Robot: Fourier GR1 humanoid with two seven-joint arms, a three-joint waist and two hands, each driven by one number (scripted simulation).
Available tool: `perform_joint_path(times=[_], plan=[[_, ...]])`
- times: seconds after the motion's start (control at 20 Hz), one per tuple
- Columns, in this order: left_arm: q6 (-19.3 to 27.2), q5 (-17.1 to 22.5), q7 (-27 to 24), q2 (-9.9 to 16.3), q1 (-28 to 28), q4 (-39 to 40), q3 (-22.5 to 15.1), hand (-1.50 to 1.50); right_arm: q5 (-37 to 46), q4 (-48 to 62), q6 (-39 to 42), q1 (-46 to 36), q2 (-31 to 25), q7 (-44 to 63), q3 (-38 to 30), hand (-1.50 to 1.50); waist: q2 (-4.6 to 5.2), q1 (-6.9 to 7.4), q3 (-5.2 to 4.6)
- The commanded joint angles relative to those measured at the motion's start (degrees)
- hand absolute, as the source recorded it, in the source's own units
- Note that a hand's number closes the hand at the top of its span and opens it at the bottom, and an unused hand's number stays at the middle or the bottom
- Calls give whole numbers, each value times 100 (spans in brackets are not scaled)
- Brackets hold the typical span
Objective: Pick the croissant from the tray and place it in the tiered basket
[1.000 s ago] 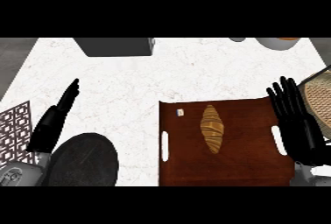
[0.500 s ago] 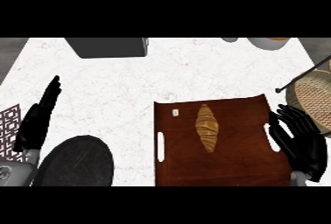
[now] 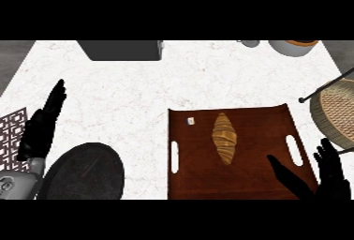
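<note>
A golden croissant (image 3: 224,138) lies lengthwise on the dark brown wooden tray (image 3: 200,178), in its upper middle part. The tiered basket (image 3: 336,112), woven with a black wire frame, shows partly at the right edge. My right hand (image 3: 325,176) is open at the tray's lower right corner, fingers straight, thumb over the tray's wood, about a hand's width below and right of the croissant. My left hand (image 3: 43,124) rests open on the counter far to the left, fingers pointing up.
A dark round plate (image 3: 83,172) sits at the lower left beside a patterned trivet (image 3: 10,136). A grey box (image 3: 121,49) stands at the back, with a white bowl (image 3: 294,47) at the back right. Bare marble lies between the left hand and the tray.
My right hand has sunk toward the view's lower edge, from beside the tray's right side to its lower right corner. The view has shifted a little, and the tray and croissant show further right.
</note>
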Motion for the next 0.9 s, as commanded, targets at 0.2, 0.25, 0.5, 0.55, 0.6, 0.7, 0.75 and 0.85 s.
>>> perform_joint_path(times=[0.2, 0.25, 0.5, 0.55, 0.6, 0.7, 0.75, 0.85], plan=[[36, -163, 165, -153, -87, -144, -226, 0, 883, -863, 1546, -100, -1740, 2770, 633, -150, 33, 200, -18], [29, -187, -51, -145, -35, -39, -181, 0, 967, -1004, 1730, -250, -1823, 3195, 728, -150, 41, 219, -22], [-8, -169, 7, -212, -23, -26, -158, 0, 928, -1330, 2741, -1771, -2294, 5447, 368, -150, 28, 240, 6], [-182, -71, 127, 15, -13, -199, -53, 0, 1118, -1451, 2696, -2044, -2121, 5965, 525, -150, 12, 298, 3], [-98, -140, 33, -184, -109, 47, -100, 0, 1302, -1237, 2841, -2324, -2004, 6214, 756, -150, 30, 231, 9], [-38, -223, 112, -230, -106, -26, -171, 0, 1269, -925, 2963, -2727, -1738, 6640, 805, -150, 35, 278, 11], [-192, -88, 184, -138, -178, -74, -67, 0, 1031, -838, 3153, -2909, -1723, 6734, 662, -150, 28, 255, 16], [-60, -197, -52, -285, -202, 256, -35, 0, 1037, -536, 3232, -3222, -1452, 6840, 804, -150, 42, 218, 15]])
